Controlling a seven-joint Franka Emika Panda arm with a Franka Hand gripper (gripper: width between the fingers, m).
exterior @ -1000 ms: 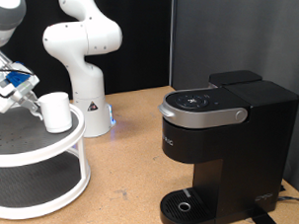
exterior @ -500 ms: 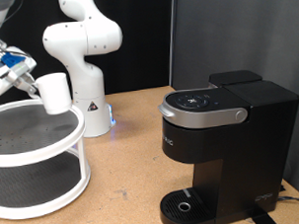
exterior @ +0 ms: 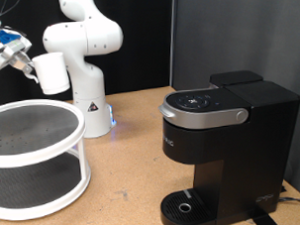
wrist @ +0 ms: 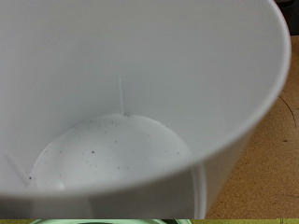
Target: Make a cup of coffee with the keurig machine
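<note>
The pincer [exterior: 28, 67], pinching the cup [exterior: 52, 73], has lifted it clear above the round shelf [exterior: 37, 136].

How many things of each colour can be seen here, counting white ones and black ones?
White: 4 – the cup in the hand, the hand itself, the second robot arm, the two-tier round stand.
Black: 1 – the keurig machine.
Total: 5
</note>
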